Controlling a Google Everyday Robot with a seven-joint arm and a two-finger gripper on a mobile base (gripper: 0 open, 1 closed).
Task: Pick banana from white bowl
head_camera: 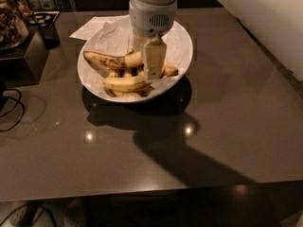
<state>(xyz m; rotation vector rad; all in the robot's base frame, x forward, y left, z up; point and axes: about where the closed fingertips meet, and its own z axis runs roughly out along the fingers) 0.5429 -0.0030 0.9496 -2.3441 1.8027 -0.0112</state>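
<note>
The white bowl (182, 41), lined with crumpled white paper, stands at the back middle of the dark table. The plump yellow banana (124, 82) lies curved across the front of the bowl. A banana with a dark brown half (105, 59) lies behind it to the left. Stubby pieces lie at the right (170, 71) and front (127, 94). My gripper (152, 66) hangs from the white wrist straight down into the bowl. Its tip is at the right end of the yellow banana and hides part of the fruit.
A white paper sheet (90, 27) lies behind the bowl on the left. A dark box (28, 56) with a container on it stands at the left edge, and cables (12, 110) lie below it. My pale arm (265, 18) runs above the table's right side.
</note>
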